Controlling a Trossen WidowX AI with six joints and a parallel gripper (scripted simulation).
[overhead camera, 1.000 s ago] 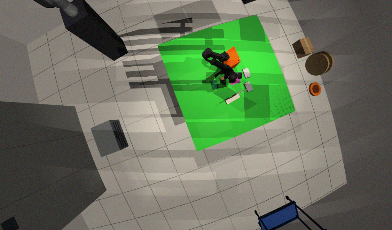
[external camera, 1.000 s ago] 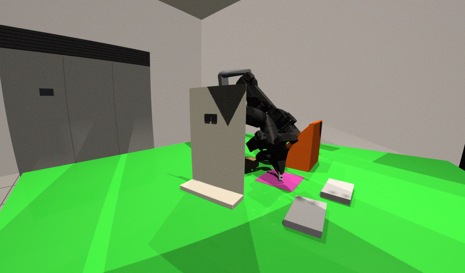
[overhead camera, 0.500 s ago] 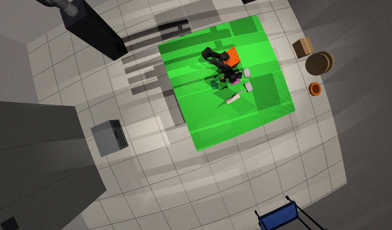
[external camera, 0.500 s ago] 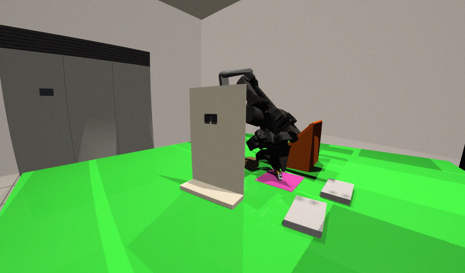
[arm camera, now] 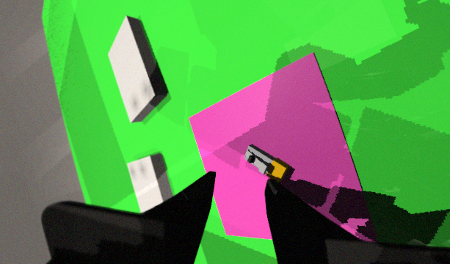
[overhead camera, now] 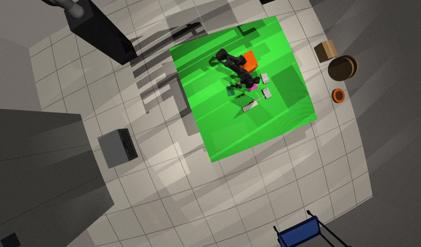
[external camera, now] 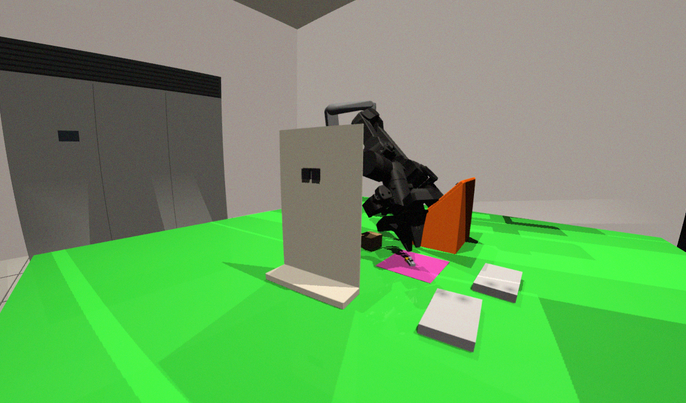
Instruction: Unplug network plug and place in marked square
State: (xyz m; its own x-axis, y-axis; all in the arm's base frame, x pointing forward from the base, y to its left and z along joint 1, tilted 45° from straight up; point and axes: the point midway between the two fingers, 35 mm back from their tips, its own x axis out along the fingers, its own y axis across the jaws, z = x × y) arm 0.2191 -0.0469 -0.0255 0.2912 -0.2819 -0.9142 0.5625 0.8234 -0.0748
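Observation:
The plug [external camera: 408, 260] [arm camera: 263, 160], grey with a yellow end, is out of the socket and lies tilted across the pink marked square [external camera: 428, 273] [arm camera: 239, 99], inside its edges. My gripper [external camera: 413, 247] [arm camera: 240, 181] is open, tips pointing down just above the square. In the wrist view the right fingertip appears close by the plug's yellow end; whether they touch I cannot tell. Nothing sits between the fingers. The upright panel [external camera: 325, 220] stands beside the square; its socket opening is hidden, with two dark blocks showing on the visible face.
Two white blocks lie beyond the square, one [overhead camera: 266, 93] [external camera: 450, 315] nearer the panel, the other [overhead camera: 264, 78] [external camera: 498, 279] farther off. A small brown box [overhead camera: 238, 85] [external camera: 371, 242] sits beside the gripper. An orange wedge [overhead camera: 251, 60] [external camera: 443, 220] stands behind it.

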